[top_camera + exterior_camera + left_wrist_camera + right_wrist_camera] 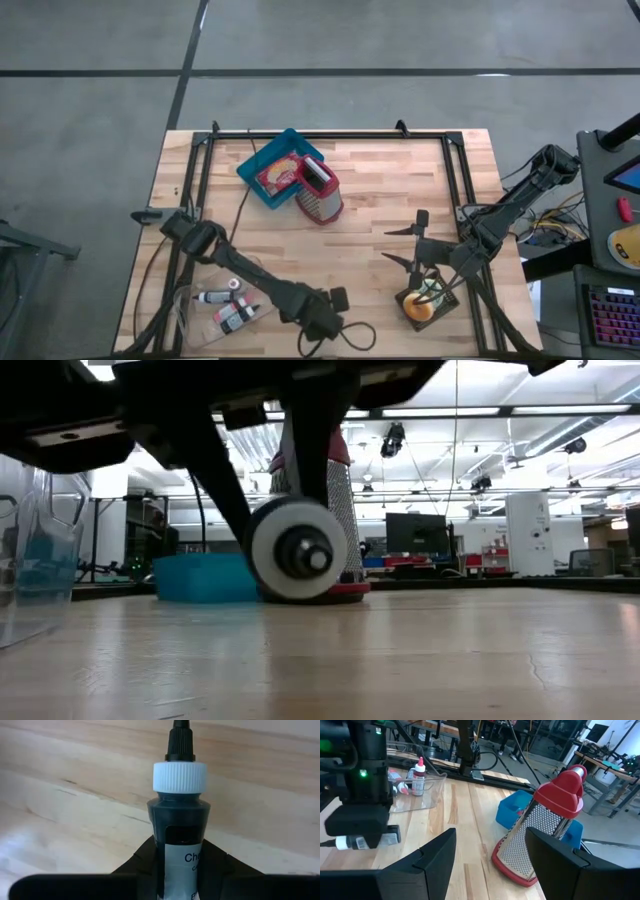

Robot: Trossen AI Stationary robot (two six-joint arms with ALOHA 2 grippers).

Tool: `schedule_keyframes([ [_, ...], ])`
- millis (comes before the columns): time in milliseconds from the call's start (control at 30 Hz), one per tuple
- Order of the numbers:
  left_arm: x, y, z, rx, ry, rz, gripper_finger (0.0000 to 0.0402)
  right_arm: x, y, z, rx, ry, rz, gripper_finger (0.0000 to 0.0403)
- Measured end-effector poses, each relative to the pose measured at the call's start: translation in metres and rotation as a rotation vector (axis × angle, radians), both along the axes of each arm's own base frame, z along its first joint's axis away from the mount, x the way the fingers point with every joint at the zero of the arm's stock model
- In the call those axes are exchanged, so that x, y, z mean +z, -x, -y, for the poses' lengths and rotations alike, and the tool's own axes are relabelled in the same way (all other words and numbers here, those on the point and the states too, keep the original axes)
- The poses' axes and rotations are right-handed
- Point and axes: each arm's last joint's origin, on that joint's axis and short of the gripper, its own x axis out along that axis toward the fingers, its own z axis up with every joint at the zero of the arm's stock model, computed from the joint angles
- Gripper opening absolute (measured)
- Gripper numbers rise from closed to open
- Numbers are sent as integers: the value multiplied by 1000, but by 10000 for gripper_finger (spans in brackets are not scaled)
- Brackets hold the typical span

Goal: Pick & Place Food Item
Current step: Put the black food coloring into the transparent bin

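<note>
A small dark bottle [179, 820] with a white ribbed cap and black nozzle is clamped between the fingers of the left pincer [322, 318], low over the near edge of the worktop [380, 200], just beside the clear bin [200, 310] that holds similar bottles. The grip should be kept firm and the bottle level while it is carried, so that it is not tilted out. The right pincer [410, 245] is held open above the worktop, near the grater [540, 835].
</note>
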Motion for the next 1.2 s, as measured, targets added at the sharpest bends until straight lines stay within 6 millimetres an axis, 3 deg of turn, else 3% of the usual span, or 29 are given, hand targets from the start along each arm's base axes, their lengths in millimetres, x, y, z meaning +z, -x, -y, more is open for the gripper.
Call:
schedule_keyframes([
  [333, 11, -6, -22, 116, 44, 27, 85, 0, 0, 0, 3, 0, -1, 233],
  [633, 46, 7, -35, 161, 329, 285, 81, -1, 0, -1, 20, -4, -7, 233],
  [900, 75, 58, -67, 207, 664, 664, 81, -1, 0, -1, 24, -6, -9, 233],
  [1200, 81, 135, -107, 326, 861, 981, 80, -1, 0, -1, 22, -15, -6, 233],
])
